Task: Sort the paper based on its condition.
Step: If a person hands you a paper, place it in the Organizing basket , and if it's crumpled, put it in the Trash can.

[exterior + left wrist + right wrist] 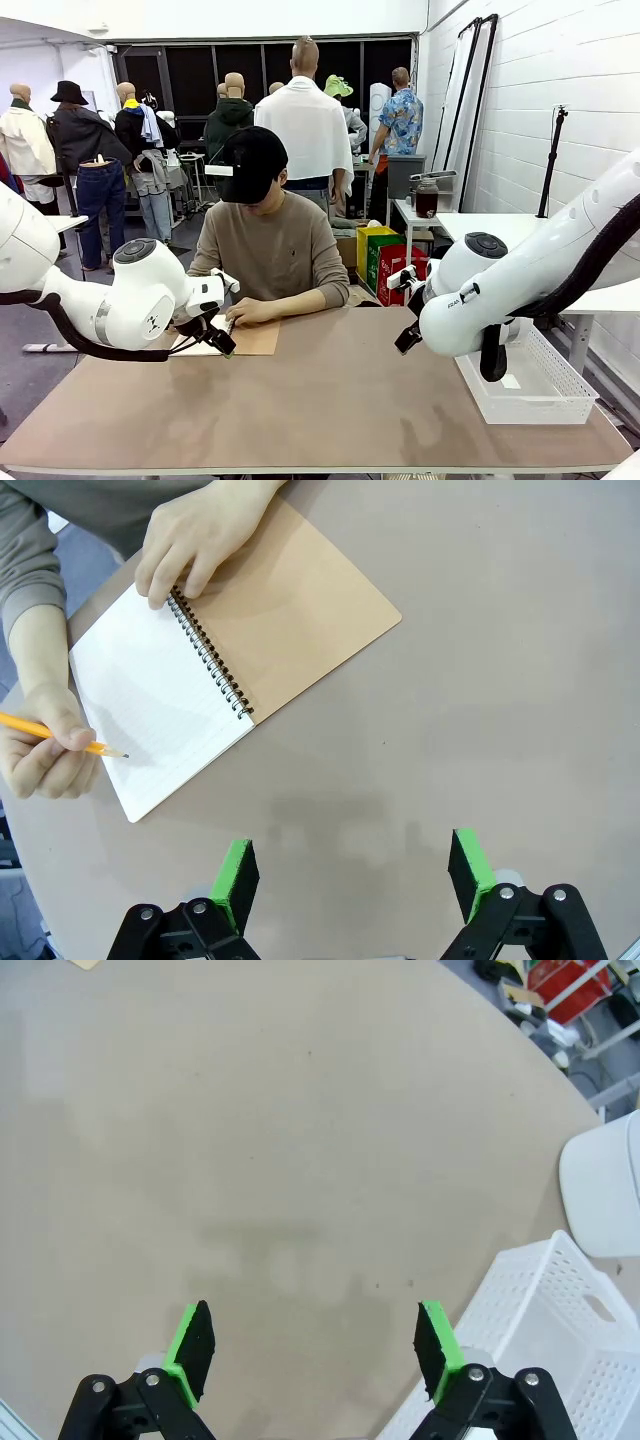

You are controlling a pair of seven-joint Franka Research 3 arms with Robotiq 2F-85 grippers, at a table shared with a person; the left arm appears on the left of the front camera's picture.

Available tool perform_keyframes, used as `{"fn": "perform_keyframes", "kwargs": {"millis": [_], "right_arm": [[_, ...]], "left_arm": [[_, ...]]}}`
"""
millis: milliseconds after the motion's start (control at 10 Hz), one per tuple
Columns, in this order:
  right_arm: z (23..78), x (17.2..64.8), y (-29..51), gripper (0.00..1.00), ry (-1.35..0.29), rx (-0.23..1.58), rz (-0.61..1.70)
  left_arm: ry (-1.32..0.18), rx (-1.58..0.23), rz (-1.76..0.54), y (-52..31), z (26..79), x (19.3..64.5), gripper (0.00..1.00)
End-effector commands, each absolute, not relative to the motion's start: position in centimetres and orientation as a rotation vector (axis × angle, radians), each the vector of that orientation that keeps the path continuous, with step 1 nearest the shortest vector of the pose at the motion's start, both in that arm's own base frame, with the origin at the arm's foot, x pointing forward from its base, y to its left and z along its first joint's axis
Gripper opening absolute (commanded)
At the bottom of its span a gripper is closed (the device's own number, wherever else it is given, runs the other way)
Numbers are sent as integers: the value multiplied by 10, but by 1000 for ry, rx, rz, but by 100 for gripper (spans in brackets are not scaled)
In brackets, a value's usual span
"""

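Observation:
No loose torn sheets are in view. A spiral-bound notebook [160, 705] lies open on the table, its brown cover [295, 605] folded out beside a white lined page. The person presses one hand [195, 535] on the spiral binding. Their other hand [45, 755] holds a yellow pencil [60, 735] to the page. My left gripper [352, 865] hovers open over bare table just short of the notebook [250, 340], with nothing between its fingers; the front view has this gripper [220, 340] in front of the notebook's middle. My right gripper [315, 1345] hangs open and empty over the table's right half [408, 340].
A white perforated plastic basket [530, 385] stands at the table's right edge, close under my right arm, and its corner [540, 1330] lies beside my right gripper. The brown tabletop [330, 410] is bare across the middle and front. The person sits at the far side.

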State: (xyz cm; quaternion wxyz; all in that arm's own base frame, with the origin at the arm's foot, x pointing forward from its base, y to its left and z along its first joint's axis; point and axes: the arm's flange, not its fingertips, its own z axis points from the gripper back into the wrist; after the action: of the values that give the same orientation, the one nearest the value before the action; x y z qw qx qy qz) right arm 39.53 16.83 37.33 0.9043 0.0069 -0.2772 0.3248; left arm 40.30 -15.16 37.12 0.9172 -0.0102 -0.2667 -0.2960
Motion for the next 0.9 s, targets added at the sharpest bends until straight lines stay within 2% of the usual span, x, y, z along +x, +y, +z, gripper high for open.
{"fn": "perform_keyframes", "kwargs": {"millis": [0, 400, 800], "right_arm": [[373, 395, 168, 100, -573, 15, 670], [373, 395, 168, 100, -573, 14, 671], [441, 396, 168, 100, -629, 83, 704]], "left_arm": [[-549, -21, -607, -151, 371, 403, 100], [-557, -7, -597, -151, 381, 401, 100], [-587, 9, -618, -146, 442, 396, 100]]}}
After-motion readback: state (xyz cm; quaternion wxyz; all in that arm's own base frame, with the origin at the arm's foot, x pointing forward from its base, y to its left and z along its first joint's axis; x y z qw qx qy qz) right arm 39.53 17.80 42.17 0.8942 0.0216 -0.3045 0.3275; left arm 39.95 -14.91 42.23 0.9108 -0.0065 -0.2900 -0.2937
